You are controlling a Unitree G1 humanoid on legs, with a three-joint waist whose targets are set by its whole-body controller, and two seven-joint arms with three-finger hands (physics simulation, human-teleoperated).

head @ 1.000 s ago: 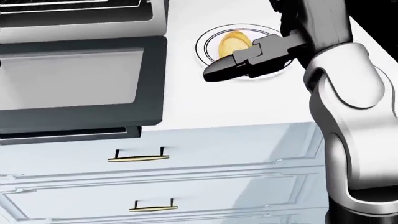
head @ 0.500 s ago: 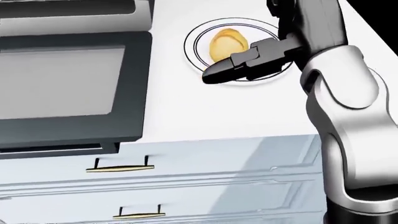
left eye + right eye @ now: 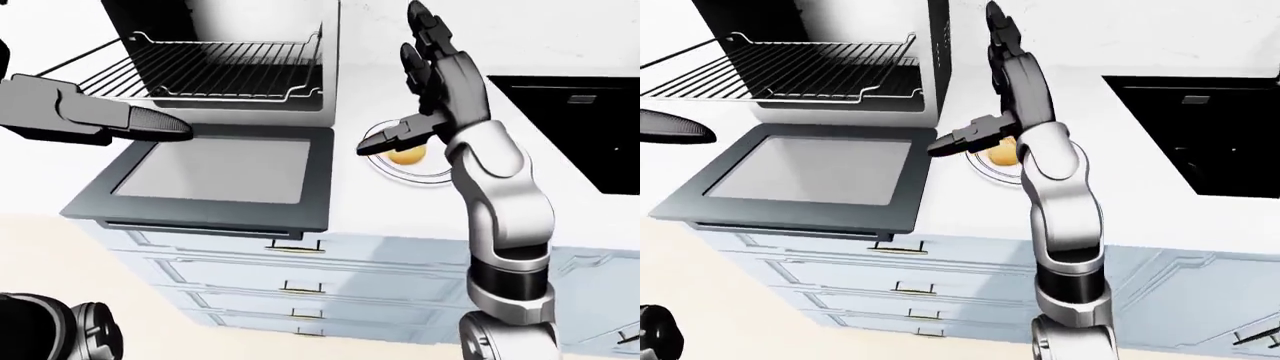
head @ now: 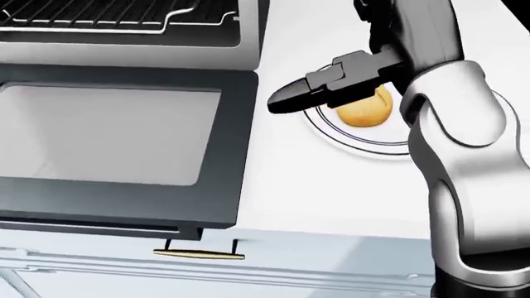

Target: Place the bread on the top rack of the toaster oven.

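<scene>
Two hands in view, neither gripping anything. At the left edge of the left-eye view, left hand (image 3: 95, 118) hovering above the lowered oven door (image 3: 215, 176), fingers stretched flat and together, empty. Behind it, toaster oven (image 3: 225, 67) standing open with the top rack (image 3: 215, 71) drawn partly out over the door and bare.

Since half a second ago, whole head view swung leftwards and up: camera motion, not the things'. Door now spread wider across the frame, rack newly showing along the top edge, drawers sunk towards the bottom, plate slid from upper middle to the right. Meaning for the task: probably a lean in towards the counter, with rack and bread now both in one view, yet no grasp made.

Further right, bread (image 4: 365, 108) lying on the white plate (image 4: 365, 143) nearer the front edge of the counter (image 4: 323, 192), just beside the door's right edge. Right hand (image 4: 327, 87) poised over it, fingers spread apart, one dark finger jutting left across the plate, partly hiding the bread; contact impossible to tell.

At the right edge, black cooktop (image 3: 575, 127) set into the counter, well apart. In the way: only the lowered door below the rack, to be cleared when carrying leftwards.
</scene>
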